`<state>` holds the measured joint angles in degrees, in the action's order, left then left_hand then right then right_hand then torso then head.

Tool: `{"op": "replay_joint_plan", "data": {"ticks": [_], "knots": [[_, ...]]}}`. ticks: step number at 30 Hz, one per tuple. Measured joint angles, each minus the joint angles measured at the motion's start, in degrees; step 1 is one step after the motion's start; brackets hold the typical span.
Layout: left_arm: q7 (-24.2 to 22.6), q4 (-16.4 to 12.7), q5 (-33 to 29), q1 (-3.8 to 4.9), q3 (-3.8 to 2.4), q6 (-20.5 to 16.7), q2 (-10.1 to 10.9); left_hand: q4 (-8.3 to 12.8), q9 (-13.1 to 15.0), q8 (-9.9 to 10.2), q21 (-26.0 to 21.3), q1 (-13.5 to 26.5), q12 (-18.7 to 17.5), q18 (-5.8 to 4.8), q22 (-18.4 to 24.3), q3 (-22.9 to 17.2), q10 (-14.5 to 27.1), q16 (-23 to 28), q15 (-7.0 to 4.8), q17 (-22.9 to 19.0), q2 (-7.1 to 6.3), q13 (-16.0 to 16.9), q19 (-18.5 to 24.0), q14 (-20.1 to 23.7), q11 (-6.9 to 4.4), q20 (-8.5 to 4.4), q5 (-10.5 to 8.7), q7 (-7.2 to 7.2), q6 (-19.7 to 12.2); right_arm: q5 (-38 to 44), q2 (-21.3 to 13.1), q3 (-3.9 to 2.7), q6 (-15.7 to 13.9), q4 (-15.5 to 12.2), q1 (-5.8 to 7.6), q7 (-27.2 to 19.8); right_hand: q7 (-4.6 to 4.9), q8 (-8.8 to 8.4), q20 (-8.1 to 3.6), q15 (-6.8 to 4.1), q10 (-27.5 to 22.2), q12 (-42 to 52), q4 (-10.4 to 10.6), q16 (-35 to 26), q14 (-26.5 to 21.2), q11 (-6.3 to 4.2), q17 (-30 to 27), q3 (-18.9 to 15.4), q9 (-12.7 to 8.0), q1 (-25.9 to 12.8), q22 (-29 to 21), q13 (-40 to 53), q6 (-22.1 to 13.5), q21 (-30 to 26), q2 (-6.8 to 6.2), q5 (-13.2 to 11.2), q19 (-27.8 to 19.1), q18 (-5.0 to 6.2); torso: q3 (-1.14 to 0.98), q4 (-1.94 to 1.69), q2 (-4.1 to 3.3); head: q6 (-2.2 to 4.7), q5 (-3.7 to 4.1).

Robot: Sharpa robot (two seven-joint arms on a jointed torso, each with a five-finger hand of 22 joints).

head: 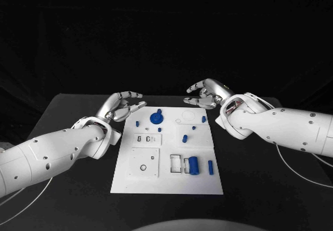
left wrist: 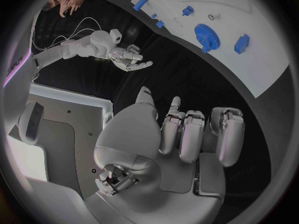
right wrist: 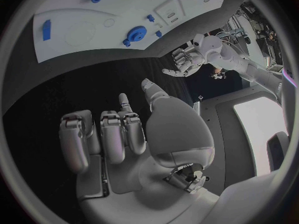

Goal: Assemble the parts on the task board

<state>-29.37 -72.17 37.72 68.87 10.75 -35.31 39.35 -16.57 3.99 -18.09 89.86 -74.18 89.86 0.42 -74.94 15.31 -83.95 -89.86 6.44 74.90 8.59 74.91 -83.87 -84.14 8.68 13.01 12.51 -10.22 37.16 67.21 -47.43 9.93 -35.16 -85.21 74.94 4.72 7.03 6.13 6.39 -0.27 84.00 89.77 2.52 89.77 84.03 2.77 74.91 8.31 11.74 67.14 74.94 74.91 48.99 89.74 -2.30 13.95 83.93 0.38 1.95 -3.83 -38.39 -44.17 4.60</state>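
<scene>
The white task board (head: 139, 185) lies in the middle of the black table. On it I see a blue gear (head: 157, 118) near the far edge, a blue cylinder (head: 193, 165) and a thin blue peg (head: 210, 167) near the front right, and small blue pieces such as one at mid-board (head: 185, 138). My left hand (head: 123, 107) hovers at the board's far left corner, holding nothing, fingers loosely bent. My right hand (head: 203, 95) hangs beyond the far right corner, also holding nothing. The gear (left wrist: 207, 35) (right wrist: 136, 34) lies ahead of each palm (left wrist: 181, 134) (right wrist: 124, 134).
Recessed slots and a white frame (head: 176, 163) sit beside the cylinder; a square plate with a small ring (head: 143, 167) is at the front left. Black table (head: 76, 144) surrounds the board on all sides. Thin cables (head: 298, 168) trail under the right arm.
</scene>
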Motion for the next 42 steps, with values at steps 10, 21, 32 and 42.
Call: {"op": "replay_joint_plan", "data": {"ticks": [10,21,32,42], "knots": [[-0.1,0.2,0.0,-0.22,0.00,0.0,-0.1,0.0,0.0,0.0,0.0,0.0,0.0,0.00,0.0,0.0,0.0,0.0,0.00,0.0,0.00,0.0,0.0,0.0,0.00,0.00,0.00,0.00,0.0,-0.6,-3.5,0.38,3.5,-1.0,-2.17,-0.5,-1.17,-0.62,-1.28,-0.98,0.0,0.0,-0.9,0.0,0.0,-0.57,0.0,0.8,-0.2,2.2,0.0,0.0,-0.2,0.0,0.38,-0.9,0.1,0.01,0.03,0.08,-0.03,0.21,1.74],[-0.2,0.0,0.0,-0.27,-0.02,0.0,0.8,0.0,0.0,0.0,0.0,-0.2,0.0,0.00,0.0,0.0,0.0,0.0,0.00,0.0,0.23,0.0,0.0,0.0,0.00,0.00,0.00,0.00,0.0,-0.3,-3.6,0.46,5.6,3.0,-4.65,0.7,-1.17,-0.61,-1.27,-0.98,0.0,0.0,-0.9,0.0,0.0,-0.57,0.0,0.8,-0.2,2.4,0.0,0.0,-0.2,0.0,0.60,-2.2,0.1,0.01,0.05,0.02,-0.04,0.32,2.70],[-0.2,-0.1,0.1,-0.28,0.00,0.0,1.0,0.0,0.0,0.0,0.0,-0.2,0.0,0.00,0.0,0.0,0.0,0.0,0.00,0.0,0.23,0.0,0.0,0.0,0.00,0.00,0.00,0.00,0.0,1.1,-2.3,0.46,7.5,5.1,-5.34,2.9,-1.17,-0.90,-1.27,-1.18,0.0,0.0,-1.3,0.0,-0.2,-0.98,0.0,1.2,-0.2,3.3,0.0,0.0,-0.2,0.0,0.47,-2.2,0.1,0.01,0.07,-0.04,-0.02,0.35,2.68],[-0.3,-0.1,0.1,-0.29,-0.02,0.0,1.1,0.0,0.0,0.2,0.0,-0.2,0.0,0.00,0.0,0.0,0.0,0.0,0.00,0.0,0.23,0.0,0.0,0.0,0.00,0.00,0.00,0.00,0.0,4.2,-1.3,0.46,8.8,6.4,-5.48,5.3,-1.58,-1.54,-1.69,-1.39,0.0,0.0,-1.7,0.0,0.0,-0.98,0.0,1.2,-0.5,3.8,0.0,0.0,-0.6,0.0,0.47,-2.2,0.1,0.01,0.07,-0.04,0.00,0.02,2.47]]}}
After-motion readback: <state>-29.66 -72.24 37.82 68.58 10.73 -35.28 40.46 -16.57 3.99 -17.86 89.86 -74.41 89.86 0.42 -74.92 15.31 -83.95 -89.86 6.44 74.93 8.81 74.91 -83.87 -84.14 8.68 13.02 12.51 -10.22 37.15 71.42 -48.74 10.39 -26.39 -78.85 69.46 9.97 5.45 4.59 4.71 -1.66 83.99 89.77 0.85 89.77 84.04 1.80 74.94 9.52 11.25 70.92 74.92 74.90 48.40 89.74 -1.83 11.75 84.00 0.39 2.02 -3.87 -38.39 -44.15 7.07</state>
